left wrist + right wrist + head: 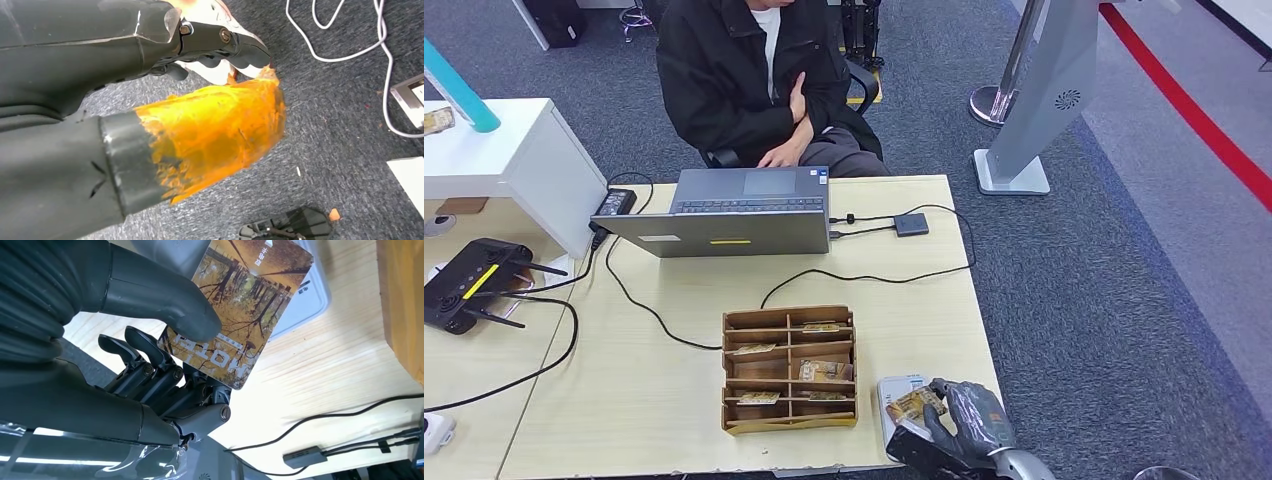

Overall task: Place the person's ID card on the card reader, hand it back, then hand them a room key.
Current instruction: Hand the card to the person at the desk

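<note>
The right hand [964, 415] is at the near right corner of the table [674, 400], at about 5 o'clock in the head view. It holds a card [240, 310] with yellow trees and the word HOTEL on it, pinched between the thick thumb [165, 302] and the dark fingers [150, 357]. The card sits just over a white card reader [894, 395], which lies flat on the table; I cannot tell if the card touches it. Just beside the reader, toward 9 o'clock, is a brown wooden card box [789, 370] with more cards in its slots. Past the box, toward 12 o'clock, a grey laptop [734, 215] stands open, and black cables [864, 272] run across the table to a small dark adapter [911, 224]. A person in a dark jacket [724, 70] sits behind the laptop on the far side. A black router [469, 285] lies on the next table at 9 o'clock. The left hand [215, 42] hangs over grey carpet with its dark fingers curled in and nothing in them, and its thumb has an orange tip [215, 135].
</note>
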Robot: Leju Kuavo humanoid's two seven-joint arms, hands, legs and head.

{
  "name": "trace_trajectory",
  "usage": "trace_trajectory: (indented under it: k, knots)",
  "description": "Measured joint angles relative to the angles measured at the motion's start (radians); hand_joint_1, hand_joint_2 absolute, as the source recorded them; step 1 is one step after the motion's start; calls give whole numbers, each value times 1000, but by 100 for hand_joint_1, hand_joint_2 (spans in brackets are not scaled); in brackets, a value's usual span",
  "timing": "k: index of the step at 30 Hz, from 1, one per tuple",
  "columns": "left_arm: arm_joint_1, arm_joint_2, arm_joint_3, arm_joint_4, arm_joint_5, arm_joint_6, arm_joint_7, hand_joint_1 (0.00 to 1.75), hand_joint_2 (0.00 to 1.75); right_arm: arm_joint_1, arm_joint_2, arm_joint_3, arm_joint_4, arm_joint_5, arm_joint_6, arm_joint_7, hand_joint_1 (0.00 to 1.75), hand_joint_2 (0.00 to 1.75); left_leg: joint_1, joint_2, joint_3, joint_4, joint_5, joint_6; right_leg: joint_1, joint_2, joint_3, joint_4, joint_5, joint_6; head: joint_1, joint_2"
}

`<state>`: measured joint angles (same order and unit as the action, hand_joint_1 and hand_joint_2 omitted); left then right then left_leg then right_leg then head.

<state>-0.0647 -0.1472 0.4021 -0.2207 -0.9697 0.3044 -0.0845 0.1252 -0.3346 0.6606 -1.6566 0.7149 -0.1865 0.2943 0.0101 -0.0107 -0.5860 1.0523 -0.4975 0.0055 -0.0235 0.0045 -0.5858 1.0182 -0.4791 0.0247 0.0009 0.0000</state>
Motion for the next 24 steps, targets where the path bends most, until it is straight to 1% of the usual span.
trace_trajectory:
  k: [9, 24]
  knots:
    - [0, -5, 0, 0, -1, -2, 2, 0, 0, -9, 6, 0, 8, 68, 23, 31, 175, 175, 0, 0, 0, 0, 0, 0, 0, 0, 0, 0, 0, 0, 0, 0]
    - [0, -5, 0, 0, -1, -2, 3, 0, 0, -14, 16, 0, 17, 86, 24, 35, 175, 175, 0, 0, 0, 0, 0, 0, 0, 0, 0, 0, 0, 0, 0, 0]
